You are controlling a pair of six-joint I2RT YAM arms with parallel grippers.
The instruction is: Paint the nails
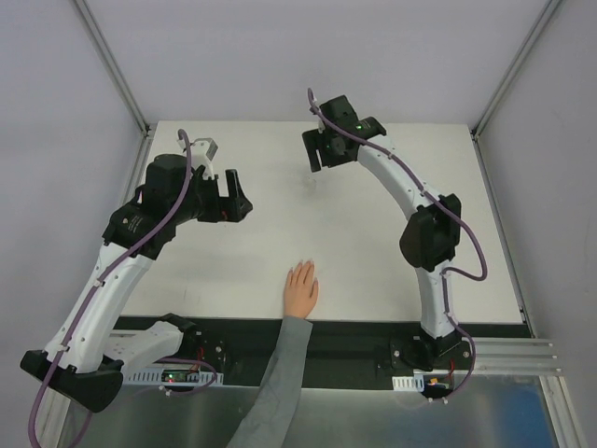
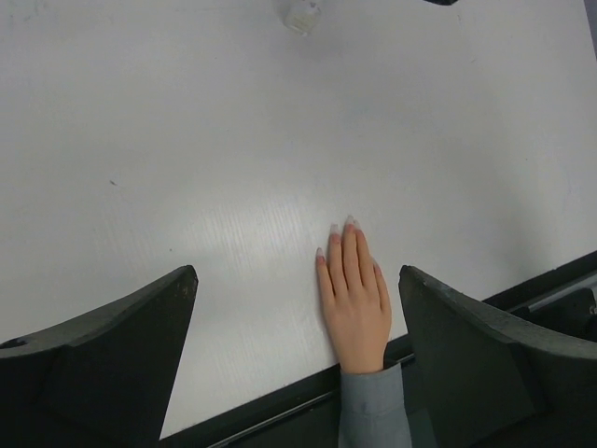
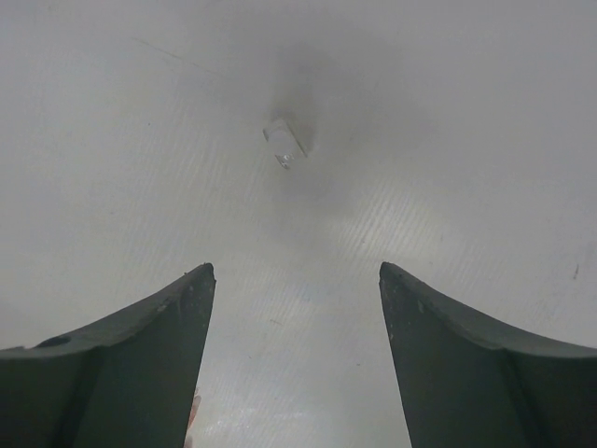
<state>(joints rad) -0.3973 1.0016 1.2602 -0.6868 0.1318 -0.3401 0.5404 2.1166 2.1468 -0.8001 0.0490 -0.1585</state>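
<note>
Nails (image 1: 303, 264) too tiny from above; small bottle (image 2: 302, 14) half off-frame

White table (image 1: 373, 271) under soft light — pale grey walls (image 1: 56, 140) framed by aluminium posts (image 1: 112, 65).

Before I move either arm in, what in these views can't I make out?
nails: mere specks in the top view; pale in the left wrist view, painted or not unclear.
small pale object: blurred in the right wrist view, cut by the top edge in the left wrist view; identity unclear.
</note>
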